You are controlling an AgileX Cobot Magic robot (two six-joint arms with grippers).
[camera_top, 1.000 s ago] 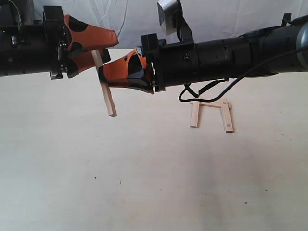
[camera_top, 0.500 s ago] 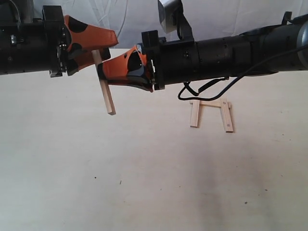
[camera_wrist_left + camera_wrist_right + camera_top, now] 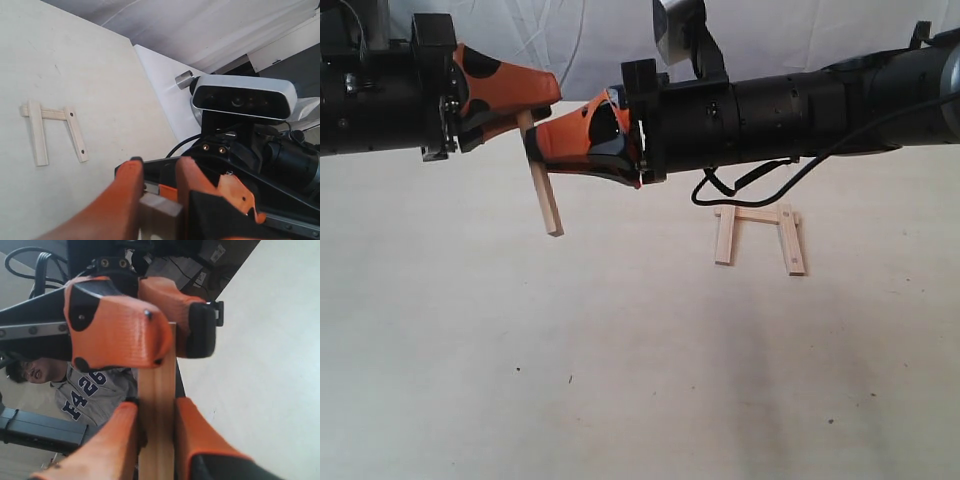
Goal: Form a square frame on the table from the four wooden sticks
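Presently clamping fourth wooden stick [image 3: 542, 185] in left end effector [image 3: 545, 97] and right end effector [image 3: 535, 150]; risks twisting or dropping it short of three-stick frame [image 3: 757, 214] on mistimed release.

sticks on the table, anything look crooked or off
Three sticks form an open frame; its right stick slants outward. The fourth stick hangs tilted in the left gripper and right gripper.

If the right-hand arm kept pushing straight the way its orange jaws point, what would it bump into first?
Most likely the left gripper, whose jaws face the right gripper almost head-on around the same hanging stick; exact depth is hard to judge.
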